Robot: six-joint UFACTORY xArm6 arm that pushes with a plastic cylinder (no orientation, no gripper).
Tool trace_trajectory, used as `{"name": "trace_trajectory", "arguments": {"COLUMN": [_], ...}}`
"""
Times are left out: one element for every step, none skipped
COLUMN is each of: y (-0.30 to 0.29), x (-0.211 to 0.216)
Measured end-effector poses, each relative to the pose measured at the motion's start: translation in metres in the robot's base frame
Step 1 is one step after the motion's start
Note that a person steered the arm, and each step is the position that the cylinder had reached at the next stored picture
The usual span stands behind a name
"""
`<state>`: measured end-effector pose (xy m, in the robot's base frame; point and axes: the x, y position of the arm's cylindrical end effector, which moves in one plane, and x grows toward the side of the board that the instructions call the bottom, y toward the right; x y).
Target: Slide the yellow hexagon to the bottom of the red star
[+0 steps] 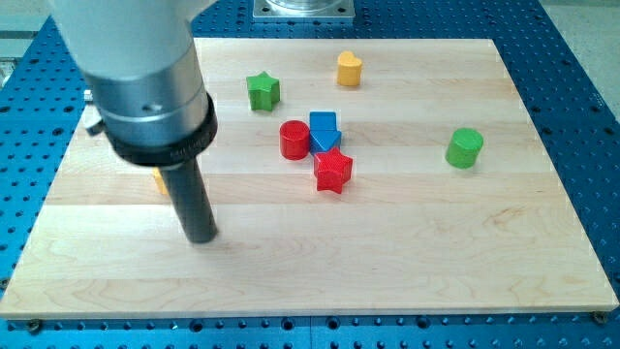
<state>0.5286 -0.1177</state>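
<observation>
My tip (201,237) is the bare end of a straight dark rod with no jaws to open or close, holding nothing, and it rests on the near left part of the wooden board (436,252). Above it the arm's wide grey and black housing (145,87) fills the far left of the scene. Just left of the rod, a sliver of the yellow hexagon (160,181) shows behind it, mostly hidden, so its shape cannot be confirmed here. The red star (332,172) lies well to the right of my tip, near the board's middle, touching the blue block (324,129) just beyond it, with the red cylinder (294,140) beside both on the left. Farther back sit the green star (263,91) and a second yellow block (349,69). The green cylinder (464,147) stands alone on the right.
</observation>
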Motion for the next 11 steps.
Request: {"name": "trace_trajectory", "arguments": {"y": [-0.011, -0.053, -0.106, -0.058, 0.012, 0.022, 0.018, 0.035, 0.085, 0.129, 0.149], "x": [-0.025, -0.024, -0.032, -0.062, -0.068, -0.113, -0.135, -0.079, -0.023, 0.006, 0.013]}}
